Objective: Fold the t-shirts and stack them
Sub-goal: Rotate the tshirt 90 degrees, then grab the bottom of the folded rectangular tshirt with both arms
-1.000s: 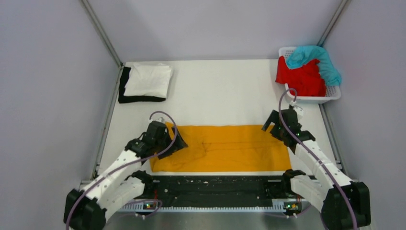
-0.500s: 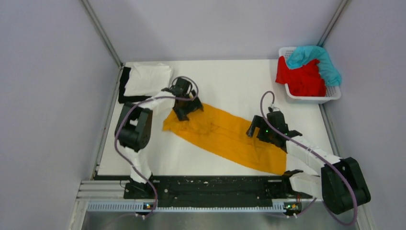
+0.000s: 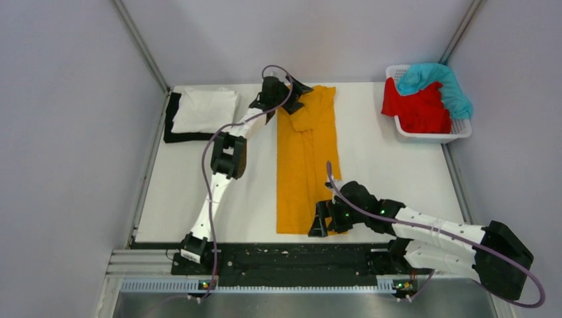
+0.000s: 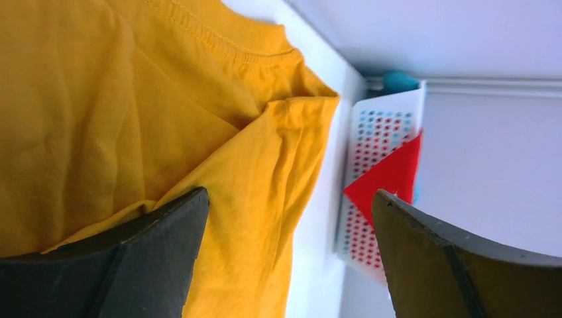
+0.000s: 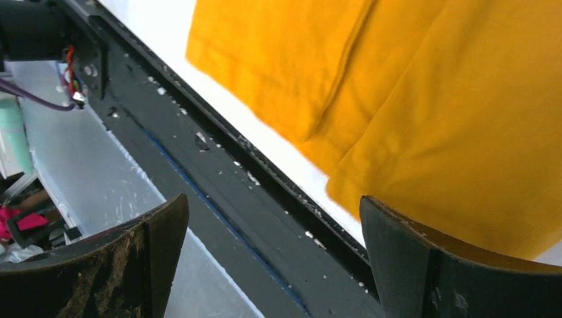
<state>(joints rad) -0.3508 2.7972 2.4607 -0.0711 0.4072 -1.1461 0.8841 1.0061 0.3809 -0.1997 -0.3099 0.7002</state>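
White slotted plastic basket [image 3: 432, 138] at the far right corner of the white counter [image 3: 384, 156], black speckled strip [image 3: 298, 258] along its near edge, pale grey walls [image 3: 66, 132], metal corner posts [image 3: 139, 43].

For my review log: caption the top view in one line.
Open left gripper and right gripper at opposite ends of the flattened mustard-orange t-shirt.

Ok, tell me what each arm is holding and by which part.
Nothing is held. The left fingers stand wide apart at the collar end of the mustard-orange t-shirt, the right fingers wide apart at its near hem.
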